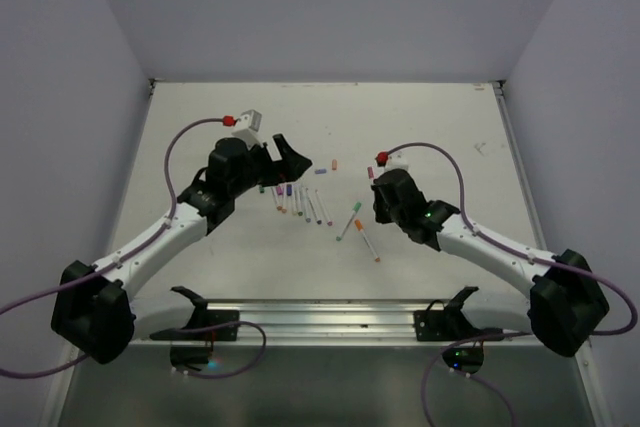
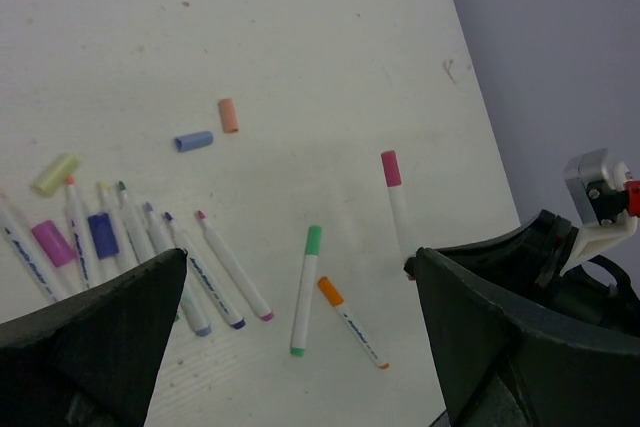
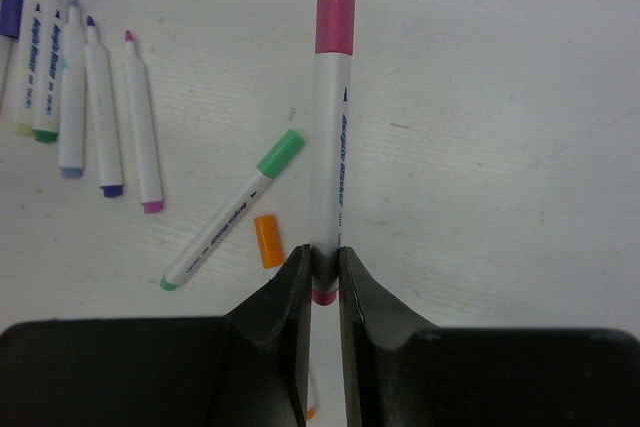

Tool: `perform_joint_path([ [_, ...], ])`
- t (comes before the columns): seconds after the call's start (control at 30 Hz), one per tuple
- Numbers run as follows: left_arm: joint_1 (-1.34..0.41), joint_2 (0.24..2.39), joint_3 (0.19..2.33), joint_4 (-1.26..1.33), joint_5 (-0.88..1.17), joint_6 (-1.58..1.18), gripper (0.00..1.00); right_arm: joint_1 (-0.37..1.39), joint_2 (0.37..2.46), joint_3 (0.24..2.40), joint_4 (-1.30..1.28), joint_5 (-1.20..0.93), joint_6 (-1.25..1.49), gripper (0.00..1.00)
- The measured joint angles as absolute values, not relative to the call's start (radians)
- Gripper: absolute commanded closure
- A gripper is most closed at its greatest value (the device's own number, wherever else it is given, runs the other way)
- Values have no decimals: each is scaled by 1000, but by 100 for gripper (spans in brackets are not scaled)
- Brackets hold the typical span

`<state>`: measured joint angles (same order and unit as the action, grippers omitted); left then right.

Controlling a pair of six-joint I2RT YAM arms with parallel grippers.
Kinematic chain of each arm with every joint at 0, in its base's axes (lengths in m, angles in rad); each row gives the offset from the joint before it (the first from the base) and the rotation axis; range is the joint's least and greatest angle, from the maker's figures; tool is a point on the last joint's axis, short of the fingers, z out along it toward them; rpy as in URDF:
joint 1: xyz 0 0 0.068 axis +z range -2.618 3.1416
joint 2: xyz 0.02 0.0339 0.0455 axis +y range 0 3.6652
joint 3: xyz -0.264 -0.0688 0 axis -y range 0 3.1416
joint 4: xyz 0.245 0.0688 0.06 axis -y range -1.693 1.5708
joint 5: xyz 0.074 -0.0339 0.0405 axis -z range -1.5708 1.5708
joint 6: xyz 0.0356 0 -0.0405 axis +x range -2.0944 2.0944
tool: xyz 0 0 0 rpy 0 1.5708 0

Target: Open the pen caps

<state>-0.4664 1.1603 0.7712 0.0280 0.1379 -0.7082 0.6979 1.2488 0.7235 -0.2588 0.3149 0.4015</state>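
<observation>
Our right gripper (image 3: pixel 323 269) clamps the tail of the pink pen (image 3: pixel 328 147). We see its barrel running straight out from the fingers, the pink cap (image 3: pixel 336 2) seated on the far end. Our left gripper (image 2: pixel 298 259) gapes wide.

Blue lettering on the pen barrels (image 3: pixel 328 147) — too blurred to read.

Left arm (image 1: pixel 150 242) is reaching forward over the table, left claw (image 2: pixel 298 259) hanging spread wide. Right arm (image 1: pixel 500 252) is angling inward, right claw (image 3: pixel 323 257) pinching the pink-capped pen (image 3: pixel 328 147) at its tail end.
</observation>
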Motion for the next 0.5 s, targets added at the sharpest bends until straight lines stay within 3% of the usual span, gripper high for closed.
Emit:
perform_joint_path([
  [0.23,-570,1291,865,73,135,-780,0,699,1107,671,-165,271,389,100],
  [0.5,-659,1442,985,95,94,-825,0,736,1090,638,-65,232,388,100],
])
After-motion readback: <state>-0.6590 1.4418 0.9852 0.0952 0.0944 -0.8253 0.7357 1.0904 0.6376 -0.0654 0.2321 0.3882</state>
